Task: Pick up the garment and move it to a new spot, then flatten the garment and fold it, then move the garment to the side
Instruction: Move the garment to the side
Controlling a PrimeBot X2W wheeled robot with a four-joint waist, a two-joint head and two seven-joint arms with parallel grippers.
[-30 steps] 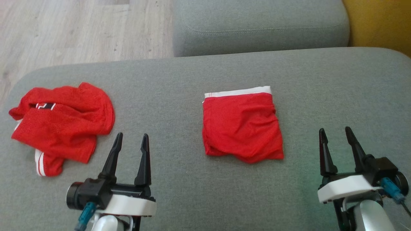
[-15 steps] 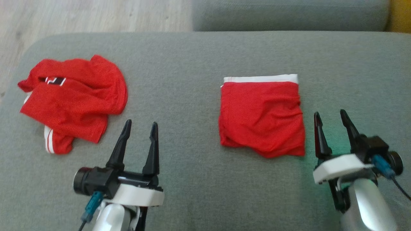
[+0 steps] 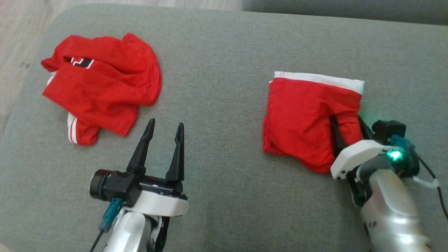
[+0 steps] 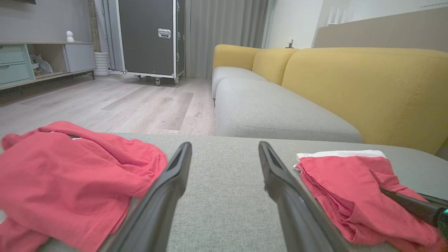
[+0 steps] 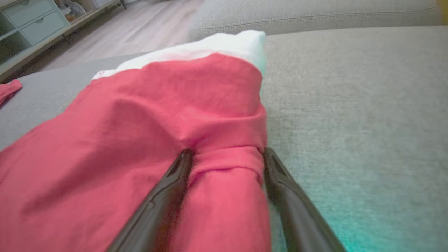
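- Folded red mesh garment (image 3: 304,119) with a white waistband (image 3: 322,78) lies on the right part of the grey fabric sofa cushion (image 3: 224,70). Waistband is on the far edge, and the loose red hems are toward the robot.
- Right gripper (image 3: 346,120) is at the garment's right near corner. Its 2 dark fingers straddle a raised ridge of red cloth along that edge.
- Right wrist view: the ridge of garment (image 5: 157,122) sits between the finger tips of the right gripper (image 5: 227,154). Fingers are spread wide, with cloth between them but not pinched tight. The cloth is not lifted off the cushion.
- Right forearm comes in low from the lower right, with fingers pointing up and slightly left over the garment. A green light (image 3: 395,154) glows on the wrist.
- Left gripper (image 3: 166,122) is over bare cushion, well apart from the folded garment. Its fingers are spread wide with nothing between them and point away from the robot.
- Left wrist view: left gripper (image 4: 224,145) is low over the cushion, with the folded garment (image 4: 346,189) to its right.
- Second crumpled red garment with white-striped trim (image 3: 101,84) is heaped on the cushion's far left, near the left fingers but not touching them.
- Pale wood floor (image 3: 21,28) lies beyond the cushion's left edge. A yellow sofa backrest (image 4: 367,80) stands behind.
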